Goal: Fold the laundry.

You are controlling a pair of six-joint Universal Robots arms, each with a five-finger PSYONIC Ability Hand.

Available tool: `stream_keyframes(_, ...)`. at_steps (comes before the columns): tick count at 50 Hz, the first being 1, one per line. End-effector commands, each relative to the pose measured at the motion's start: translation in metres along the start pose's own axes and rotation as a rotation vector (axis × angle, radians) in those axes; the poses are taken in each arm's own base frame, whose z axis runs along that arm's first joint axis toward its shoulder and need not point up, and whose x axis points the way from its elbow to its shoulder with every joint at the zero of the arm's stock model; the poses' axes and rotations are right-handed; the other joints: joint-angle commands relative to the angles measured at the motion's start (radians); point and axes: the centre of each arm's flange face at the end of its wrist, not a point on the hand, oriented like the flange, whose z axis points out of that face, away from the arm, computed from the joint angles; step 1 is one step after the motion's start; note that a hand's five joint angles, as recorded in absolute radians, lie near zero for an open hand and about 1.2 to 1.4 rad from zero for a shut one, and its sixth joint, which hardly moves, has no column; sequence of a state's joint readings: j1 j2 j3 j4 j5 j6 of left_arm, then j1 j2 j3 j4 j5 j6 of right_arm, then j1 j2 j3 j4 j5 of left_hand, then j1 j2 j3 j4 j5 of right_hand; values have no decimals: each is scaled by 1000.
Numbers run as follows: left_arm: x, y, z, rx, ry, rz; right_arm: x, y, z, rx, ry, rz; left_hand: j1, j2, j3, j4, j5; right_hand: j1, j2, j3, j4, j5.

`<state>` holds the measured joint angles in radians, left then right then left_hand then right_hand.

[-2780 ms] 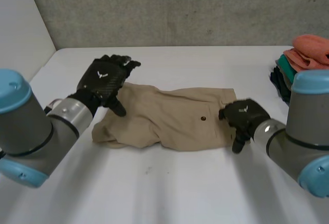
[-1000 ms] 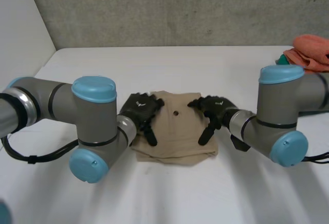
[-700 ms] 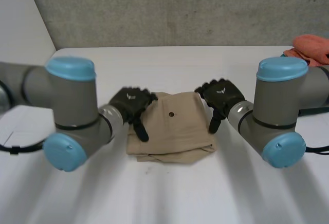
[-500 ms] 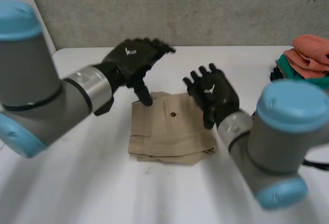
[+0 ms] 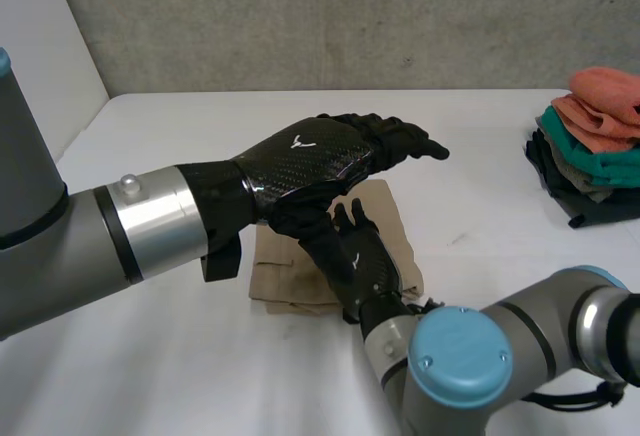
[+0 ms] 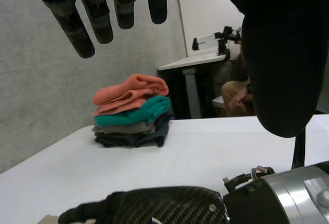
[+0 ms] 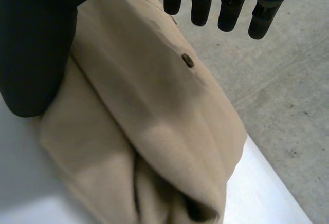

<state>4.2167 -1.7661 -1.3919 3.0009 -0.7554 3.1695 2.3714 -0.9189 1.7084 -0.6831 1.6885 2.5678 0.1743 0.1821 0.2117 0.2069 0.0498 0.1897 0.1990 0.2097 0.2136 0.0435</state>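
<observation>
Fingers (image 6: pixel 100 26) of L hand (image 5: pixel 310 161) straight, slightly apart, holding nothing; thumb out to one side in L wrist view. In head view the hand hangs palm-down above the cloth (image 5: pixel 392 218), fingertips reaching past its far edge, w/ a clear gap between hand and fabric. Fingers (image 7: pixel 202 5) of R hand (image 5: pixel 365 261) also straight and a bit spread, nothing pinched; in R wrist view they point over the cloth (image 7: pixel 154 111) w/ the thumb across its near edge, can't tell if it touches. In head view the R hand sits lower than the L, over the cloth's near right part, partly under the L palm. Cloth is tan, folded into a compact rectangle, several layers showing at the near edge, small dark button (image 7: pixel 187 60) on top; it lies flat mid-worktop (image 5: pixel 250 376), approx. between the two arms. Stack (image 5: pixel 590 146) of folded clothes, orange on top, then green, grey, dark, stands well apart at the worktop's far right edge; L wrist view shows the same stack (image 6: pixel 131 116) beyond the fingertips.
</observation>
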Motion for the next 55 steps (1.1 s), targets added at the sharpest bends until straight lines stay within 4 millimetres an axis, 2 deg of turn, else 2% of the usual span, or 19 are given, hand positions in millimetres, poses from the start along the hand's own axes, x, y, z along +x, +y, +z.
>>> stream_keyframes(1,-9,6,3,11,-52,9,6,9,27,-4,27,8,0,-8,-37,-32,-50,146,137,126,122,118)
stream_keyframes(4,-11,7,2,10,-64,7,7,11,32,-8,26,8,0,-8,-37,-32,-50,243,233,223,219,214)
stream_keyframes(7,-12,7,3,12,-66,8,13,8,40,13,37,19,0,-8,-37,-32,-50,595,585,575,571,566)
stream_keyframes(8,-12,6,3,14,-67,10,15,6,42,21,41,23,0,-8,-37,-32,-50,744,734,724,720,715)
stream_keyframes(9,-13,6,3,15,-70,11,20,3,48,44,50,32,0,-8,-37,-32,-50,1199,1189,1179,1175,1170)
stream_keyframes(15,-22,-2,1,36,-103,27,48,-14,68,136,109,62,0,-8,-37,-32,-50,1207,1197,1187,1183,1178)
stream_keyframes(23,-40,-28,-4,106,-179,56,112,-57,87,279,222,130,0,-8,-37,-32,-50,1207,1197,1187,1183,1178)
stream_keyframes(28,-46,-45,-7,161,-212,65,182,-88,92,378,333,168,0,-8,-37,-32,-50,1207,1197,1187,1183,1178)
stream_keyframes(29,-47,-49,-7,173,-217,66,182,-88,92,378,333,168,0,-8,-37,-32,-50,1207,1197,1187,1183,1178)
stream_keyframes(30,-48,-54,-9,194,-226,67,224,-96,92,419,401,170,0,-8,-37,-32,-50,1207,1197,1187,1183,1178)
stream_keyframes(37,-47,-71,-10,286,-226,62,328,-91,84,495,512,137,0,-8,-37,-32,-50,1207,1197,1187,1183,1178)
stream_keyframes(38,-47,-72,-10,291,-223,59,353,-83,81,506,526,127,0,-8,-37,-32,-50,1207,1197,1187,1183,1178)
stream_keyframes(41,-45,-71,-8,298,-211,51,389,-66,75,519,541,120,0,-8,-37,-32,-50,1207,1197,1187,1183,1178)
stream_keyframes(42,-46,-70,-7,295,-211,44,413,-50,72,518,547,122,0,-8,-37,-32,-50,1207,1197,1187,1183,1178)
stream_keyframes(45,-49,-65,-5,285,-212,32,443,-19,67,500,553,133,0,-8,-37,-32,-50,1207,1197,1187,1183,1178)
stream_keyframes(46,-49,-64,-4,281,-209,29,462,8,62,470,563,143,0,-8,-37,-32,-50,1207,1197,1187,1183,1178)
stream_keyframes(49,-51,-56,0,260,-207,10,480,47,56,420,571,160,0,-8,-37,-32,-50,1207,1197,1187,1183,1178)
stream_keyframes(50,-50,-53,1,253,-204,3,486,73,53,385,568,164,0,-8,-37,-32,-50,1207,1197,1187,1183,1178)
stream_keyframes(55,-47,-39,9,217,-188,-13,481,155,46,278,497,209,0,-8,-37,-32,-50,1207,1197,1187,1183,1178)
